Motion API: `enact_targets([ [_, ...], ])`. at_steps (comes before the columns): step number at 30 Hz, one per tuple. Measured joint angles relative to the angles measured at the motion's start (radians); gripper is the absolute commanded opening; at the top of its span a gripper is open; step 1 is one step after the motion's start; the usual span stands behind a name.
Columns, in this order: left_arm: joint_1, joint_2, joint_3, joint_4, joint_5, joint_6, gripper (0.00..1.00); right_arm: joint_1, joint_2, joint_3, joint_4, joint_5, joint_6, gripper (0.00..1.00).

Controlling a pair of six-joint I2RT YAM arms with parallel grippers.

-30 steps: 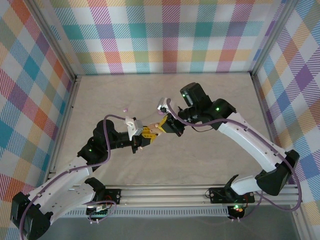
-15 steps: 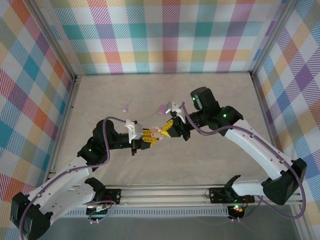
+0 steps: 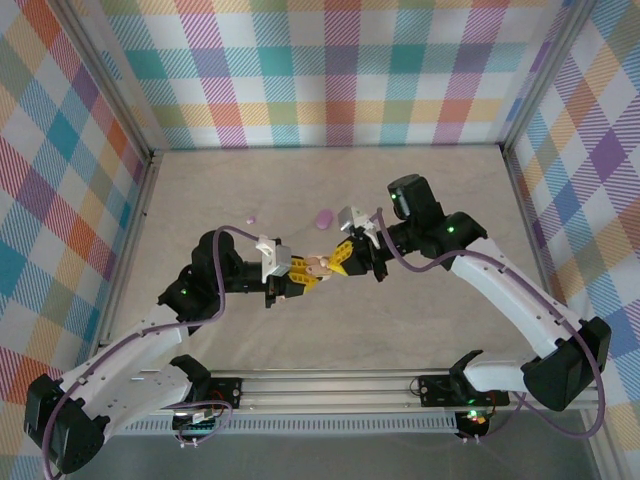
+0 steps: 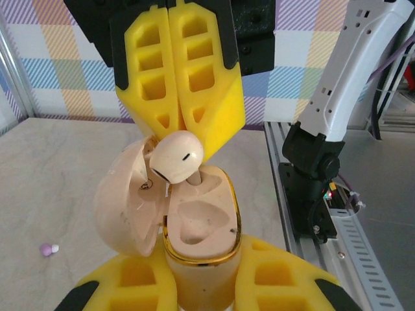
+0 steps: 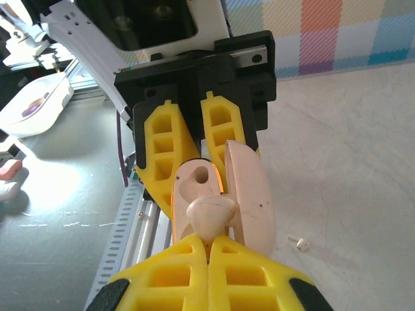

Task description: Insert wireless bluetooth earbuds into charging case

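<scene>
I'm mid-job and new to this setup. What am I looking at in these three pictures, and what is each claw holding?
Two robot arms, the left arm and right arm, are bolted at the table's near edge. The overhead picture looks down from behind them; the other two come from wrist cameras. The left gripper is shut on an open cream case. The right gripper is shut on a cream earbud, pressed at one socket. On the table lie a purple earbud, a larger purple piece, probably another case, and a white earbud.
</scene>
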Motion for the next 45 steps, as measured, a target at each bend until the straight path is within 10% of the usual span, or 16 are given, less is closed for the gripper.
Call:
enact_targets([
  [8,0.000,0.032,0.026,-0.046,0.019,0.035,0.00,-0.013,-0.001,-0.025,-0.005,-0.020,-0.043,0.32],
  [35,0.016,0.077,0.027,0.009,0.003,0.047,0.00,-0.061,-0.171,-0.193,0.292,0.180,0.436,0.63],
  [45,0.022,0.103,0.027,0.022,0.027,0.003,0.00,0.042,-0.140,-0.202,0.314,0.229,0.345,0.72],
])
